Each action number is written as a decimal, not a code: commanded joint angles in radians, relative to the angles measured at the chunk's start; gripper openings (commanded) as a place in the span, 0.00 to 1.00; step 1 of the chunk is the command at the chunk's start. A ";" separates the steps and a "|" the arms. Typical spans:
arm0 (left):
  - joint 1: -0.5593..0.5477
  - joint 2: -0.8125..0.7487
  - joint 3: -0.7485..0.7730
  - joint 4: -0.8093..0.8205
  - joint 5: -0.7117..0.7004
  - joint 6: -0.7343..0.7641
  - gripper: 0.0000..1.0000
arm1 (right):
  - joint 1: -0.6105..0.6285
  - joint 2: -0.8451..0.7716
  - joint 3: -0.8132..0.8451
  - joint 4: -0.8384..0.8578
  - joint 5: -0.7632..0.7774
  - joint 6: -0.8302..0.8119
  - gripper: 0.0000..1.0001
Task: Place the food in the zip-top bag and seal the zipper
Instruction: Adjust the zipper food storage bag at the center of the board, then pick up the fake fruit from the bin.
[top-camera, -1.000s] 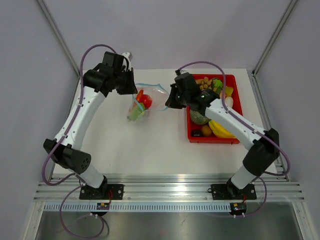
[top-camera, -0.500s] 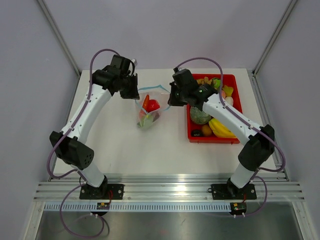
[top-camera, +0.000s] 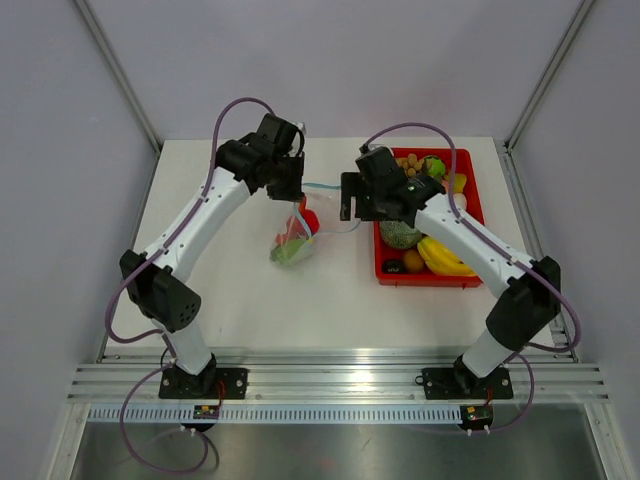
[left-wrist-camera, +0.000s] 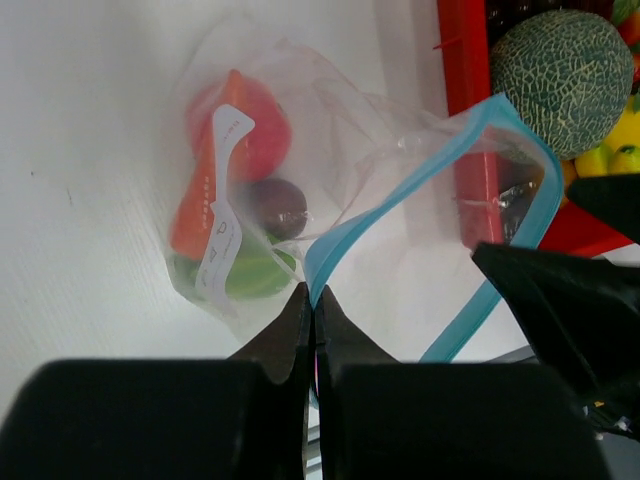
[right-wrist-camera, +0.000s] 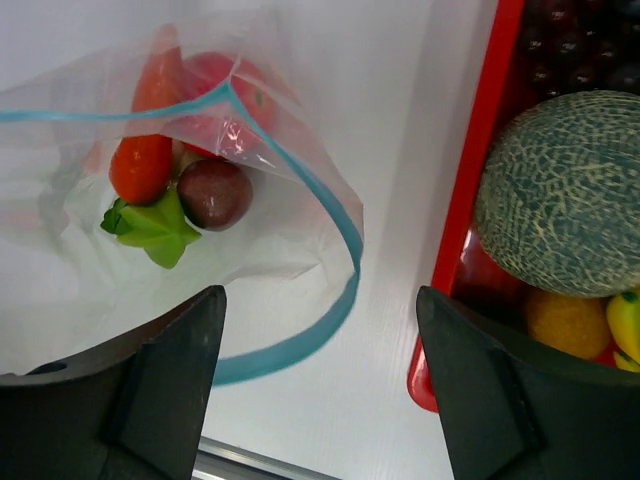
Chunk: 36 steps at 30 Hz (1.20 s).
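Observation:
The clear zip-top bag (top-camera: 293, 238) trails from my left gripper (top-camera: 298, 190), which is shut on the teal zipper (left-wrist-camera: 400, 190) at one end of the mouth. Food shows through the plastic: an orange carrot (left-wrist-camera: 193, 205), a red fruit (left-wrist-camera: 262, 135), a dark round fruit (left-wrist-camera: 278, 206) and a green piece (left-wrist-camera: 250, 276). My right gripper (right-wrist-camera: 320, 300) stands open just right of the bag, its fingers (right-wrist-camera: 170, 370) straddling the far loop of the zipper (right-wrist-camera: 300, 180) without pinching it. The mouth gapes open.
A red tray (top-camera: 425, 280) at the right holds more food: a netted green melon (right-wrist-camera: 565, 205), yellow bananas (top-camera: 440, 260), brown nuts (top-camera: 412, 162) and other small pieces. The tray's left rim (right-wrist-camera: 470, 200) lies close beside my right gripper.
My right gripper has opened and let go of the bag's mouth. The left arm has carried its end of the bag to the right, toward the right gripper.

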 joint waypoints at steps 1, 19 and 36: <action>-0.002 0.023 0.087 0.010 -0.060 0.006 0.00 | -0.002 -0.177 -0.006 -0.031 0.073 -0.059 0.85; -0.008 0.040 0.068 0.021 -0.034 0.021 0.00 | -0.311 -0.399 -0.409 -0.010 0.065 -0.448 0.81; -0.019 0.016 0.015 0.047 0.003 0.013 0.00 | -0.378 -0.204 -0.495 0.160 -0.036 -0.686 0.79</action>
